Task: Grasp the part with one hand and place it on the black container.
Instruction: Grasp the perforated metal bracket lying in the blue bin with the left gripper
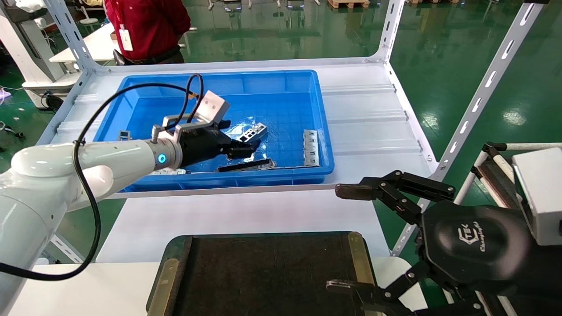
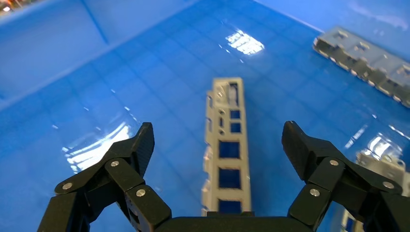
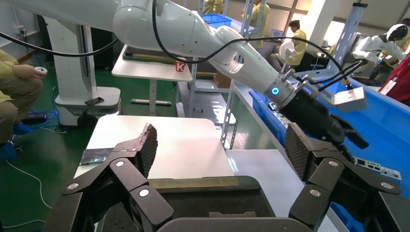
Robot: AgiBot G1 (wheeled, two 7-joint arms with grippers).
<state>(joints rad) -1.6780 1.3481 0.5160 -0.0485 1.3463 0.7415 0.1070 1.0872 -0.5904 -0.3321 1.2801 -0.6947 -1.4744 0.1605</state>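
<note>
Metal, thin and stiff, the part (image 2: 227,154) looks light but slippery; it lies in the blue bin (image 1: 131,83) toward the table's far edge. Left gripper (image 2: 220,145) hangs spread above it, best pinching its long sides mid-length. Right gripper (image 1: 347,237) idles open near the black container (image 1: 263,272).

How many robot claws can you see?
2. The left claw is open inside the blue bin, right over the part. The right claw is open too, waiting beside the black container.

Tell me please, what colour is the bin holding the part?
Bright blue bin; clearest in the head view.
</note>
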